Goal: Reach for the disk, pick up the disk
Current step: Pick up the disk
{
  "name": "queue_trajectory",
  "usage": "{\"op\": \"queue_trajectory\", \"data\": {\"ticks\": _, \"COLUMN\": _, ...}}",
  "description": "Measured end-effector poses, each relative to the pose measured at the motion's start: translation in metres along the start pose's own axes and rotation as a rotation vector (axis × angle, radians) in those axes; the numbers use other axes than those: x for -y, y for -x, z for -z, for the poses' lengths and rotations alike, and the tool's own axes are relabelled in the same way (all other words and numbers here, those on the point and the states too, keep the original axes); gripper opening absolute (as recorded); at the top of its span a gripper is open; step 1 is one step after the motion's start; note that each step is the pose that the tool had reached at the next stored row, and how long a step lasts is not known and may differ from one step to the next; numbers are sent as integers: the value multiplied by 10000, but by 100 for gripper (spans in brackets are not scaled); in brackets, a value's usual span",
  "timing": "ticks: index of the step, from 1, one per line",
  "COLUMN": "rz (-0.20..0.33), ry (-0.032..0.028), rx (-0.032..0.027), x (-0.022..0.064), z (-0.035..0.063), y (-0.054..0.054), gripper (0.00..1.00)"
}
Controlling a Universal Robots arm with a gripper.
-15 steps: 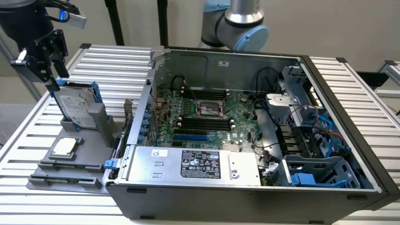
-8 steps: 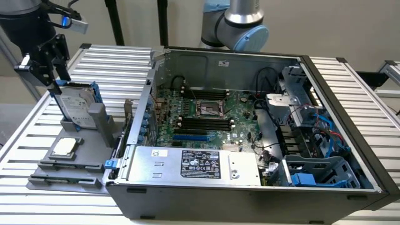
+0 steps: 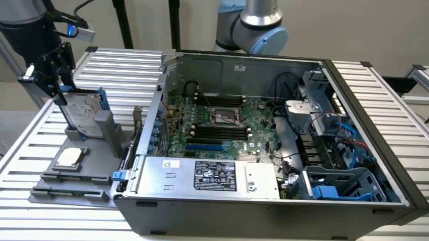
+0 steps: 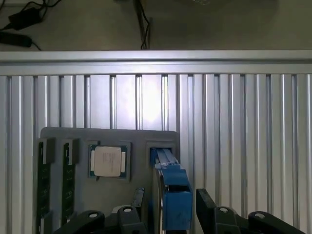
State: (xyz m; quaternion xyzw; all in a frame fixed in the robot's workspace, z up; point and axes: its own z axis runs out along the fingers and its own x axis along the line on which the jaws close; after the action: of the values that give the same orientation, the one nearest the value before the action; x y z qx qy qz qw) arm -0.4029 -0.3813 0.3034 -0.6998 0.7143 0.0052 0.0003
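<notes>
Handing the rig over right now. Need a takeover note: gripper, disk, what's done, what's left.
Gripper: open. Its fingers straddle the disk, with a small gap on each side, so there is no grip.
Disk: upright in its slot in the grey holder, on the slatted table, to the exterior view's left of the PC case.
Done: the reach.
Left: the pick-up. The disk is not yet gripped or lifted.
</notes>
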Motion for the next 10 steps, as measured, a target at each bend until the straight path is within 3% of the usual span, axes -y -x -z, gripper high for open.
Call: {"op": "queue_trajectory", "data": {"ticks": 10, "rz": -82, "ry": 123, "rx": -1, "x": -1, "z": -63, "y": 0, "gripper": 54}}
